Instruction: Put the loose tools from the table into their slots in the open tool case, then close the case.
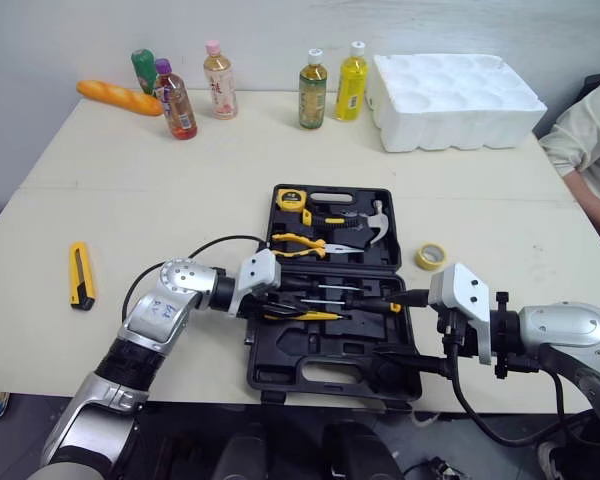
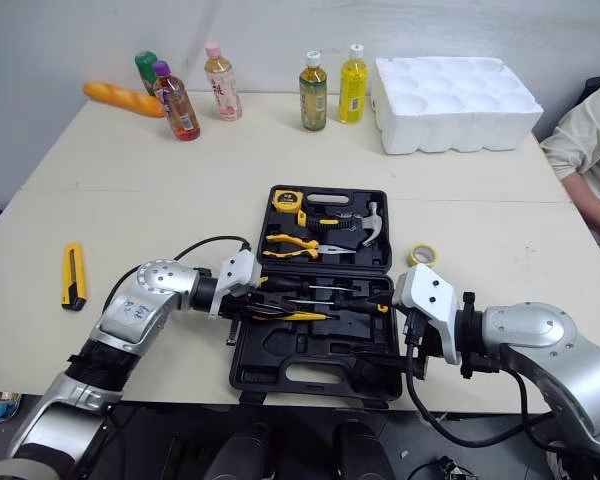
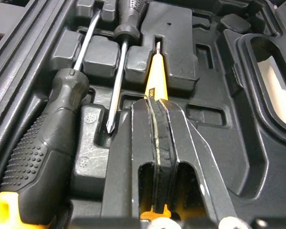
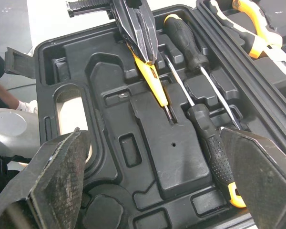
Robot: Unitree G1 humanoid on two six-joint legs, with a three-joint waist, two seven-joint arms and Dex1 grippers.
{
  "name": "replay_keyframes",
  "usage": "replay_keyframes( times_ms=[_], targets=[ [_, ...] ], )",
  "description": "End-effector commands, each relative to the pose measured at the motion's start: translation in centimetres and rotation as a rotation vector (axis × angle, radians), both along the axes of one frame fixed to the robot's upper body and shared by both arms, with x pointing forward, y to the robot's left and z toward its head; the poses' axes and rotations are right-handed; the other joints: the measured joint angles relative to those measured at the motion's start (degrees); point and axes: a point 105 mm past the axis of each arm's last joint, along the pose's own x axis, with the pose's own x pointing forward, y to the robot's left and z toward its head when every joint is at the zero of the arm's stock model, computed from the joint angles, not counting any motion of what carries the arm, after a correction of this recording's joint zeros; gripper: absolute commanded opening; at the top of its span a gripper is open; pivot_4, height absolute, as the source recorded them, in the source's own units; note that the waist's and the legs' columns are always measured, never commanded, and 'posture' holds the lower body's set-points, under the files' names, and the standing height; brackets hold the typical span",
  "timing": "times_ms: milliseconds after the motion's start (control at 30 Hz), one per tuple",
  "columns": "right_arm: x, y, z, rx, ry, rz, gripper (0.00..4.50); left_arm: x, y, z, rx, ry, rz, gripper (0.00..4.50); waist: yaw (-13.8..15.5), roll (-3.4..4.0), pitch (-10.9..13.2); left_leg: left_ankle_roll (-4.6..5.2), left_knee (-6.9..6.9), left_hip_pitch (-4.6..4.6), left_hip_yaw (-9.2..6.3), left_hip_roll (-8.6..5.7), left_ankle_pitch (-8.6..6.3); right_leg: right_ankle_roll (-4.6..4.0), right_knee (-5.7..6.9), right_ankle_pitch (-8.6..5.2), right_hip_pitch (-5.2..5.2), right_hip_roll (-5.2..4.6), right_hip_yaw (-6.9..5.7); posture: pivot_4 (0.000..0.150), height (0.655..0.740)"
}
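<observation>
The black tool case [image 1: 280, 365] lies open in the middle of the table. Its far half holds a tape measure [image 1: 290, 197], pliers [image 1: 305, 243] and a hammer [image 1: 372, 225]. Two black-handled screwdrivers [image 1: 330, 290] sit in the near half. My left gripper [image 1: 278, 306] is shut on a thin yellow screwdriver [image 3: 156, 81], low over a slot beside them. My right gripper [image 1: 395, 328] is open at the case's right side, fingers [image 4: 62, 181] wide apart. A yellow utility knife [image 1: 81, 275] lies on the table far left. A yellow tape roll [image 1: 432, 256] lies right of the case.
Several bottles [image 1: 220, 85] and an orange loaf-shaped object [image 1: 118, 97] stand along the table's far edge. A white foam tray [image 1: 455, 100] is at the far right. A person's sleeve [image 1: 585, 150] shows at the right edge.
</observation>
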Motion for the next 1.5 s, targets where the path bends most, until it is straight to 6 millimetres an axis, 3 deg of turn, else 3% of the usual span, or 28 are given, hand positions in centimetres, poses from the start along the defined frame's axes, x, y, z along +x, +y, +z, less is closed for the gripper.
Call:
replay_keyframes(
  times_ms=[33,267,567,733,767,867,933,1067,1100,1300,1500],
  targets=[
    [-0.4,0.5,0.7,0.006,-0.034,0.031,4.50,-0.3,0.6,-1.9,0.090,0.028,0.010,0.02,-0.02,0.00,0.00,0.01,0.00,0.01,0.00,0.00,0.00,0.00,0.00,0.00,0.01,0.00,0.00,0.150,0.7400],
    [-0.5,0.5,0.7,0.004,-0.033,0.029,4.50,-0.4,1.1,-3.4,0.181,-0.003,0.003,0.02,-0.02,-0.01,-0.03,0.04,-0.01,0.11,0.00,0.00,-0.02,0.00,0.00,0.00,0.09,0.00,0.02,0.150,0.7400],
    [-0.4,0.4,0.6,0.001,-0.033,0.023,4.50,0.4,0.6,-2.6,0.136,-0.006,0.058,0.02,0.05,0.00,-0.05,0.06,-0.01,0.19,0.00,0.00,-0.03,0.00,0.01,0.00,0.17,-0.01,0.03,0.150,0.7400],
    [0.7,-0.3,1.2,0.002,-0.073,0.003,4.50,0.6,0.6,0.4,-0.051,0.010,0.106,0.02,-0.03,0.00,-0.05,0.06,0.00,0.24,0.00,0.00,-0.03,0.00,0.01,0.00,0.23,-0.02,0.02,0.150,0.7400],
    [1.2,-0.9,1.8,0.013,-0.082,-0.012,4.50,0.6,0.9,1.5,-0.125,0.019,0.135,0.51,-0.14,0.00,-0.05,0.06,0.01,0.23,0.00,0.00,-0.03,0.00,0.02,0.00,0.21,-0.02,0.03,0.150,0.7400],
    [2.7,-3.8,3.4,0.019,-0.112,-0.074,4.50,-0.4,3.5,3.7,-0.264,0.009,0.255,1.59,-0.42,-0.06,-0.01,0.05,0.01,0.12,0.02,0.01,-0.03,0.00,0.07,0.00,0.05,-0.01,0.06,0.150,0.7400],
    [4.1,-6.4,4.2,0.018,-0.127,-0.154,4.50,-1.4,6.5,4.7,-0.336,0.014,0.399,2.43,-0.49,-0.06,0.00,0.03,-0.04,0.10,0.01,0.02,-0.02,0.00,0.05,0.00,0.00,-0.01,0.05,0.150,0.7400],
    [5.8,-11.2,4.8,0.018,-0.129,-0.292,4.50,-4.3,13.0,4.5,-0.357,0.016,0.701,4.23,-0.80,-0.05,-0.01,0.01,-0.18,0.15,0.01,0.04,-0.01,-0.01,-0.05,0.00,0.03,-0.03,0.05,0.150,0.7400],
    [6.0,-12.2,4.6,0.006,-0.127,-0.317,4.50,-5.2,14.6,4.1,-0.343,0.012,0.776,4.46,-0.73,-0.05,-0.01,0.02,-0.19,0.17,0.03,0.04,-0.01,-0.01,-0.05,0.00,0.04,-0.04,0.06,0.150,0.7400],
    [6.4,-17.3,4.0,-0.055,-0.108,-0.443,4.50,-9.7,23.8,2.1,-0.251,-0.007,1.201,4.46,-0.37,-0.05,0.00,0.04,-0.27,0.21,0.04,0.04,-0.02,-0.04,-0.14,-0.02,0.08,-0.07,0.05,0.150,0.7400],
    [6.2,-20.4,4.1,-0.081,-0.109,-0.531,4.50,-12.6,30.6,0.7,-0.149,0.006,1.460,4.46,-0.23,-0.01,0.01,0.03,-0.57,0.31,0.06,0.03,-0.02,-0.14,-0.18,-0.07,0.03,-0.09,0.05,0.150,0.7400]
  ],
)
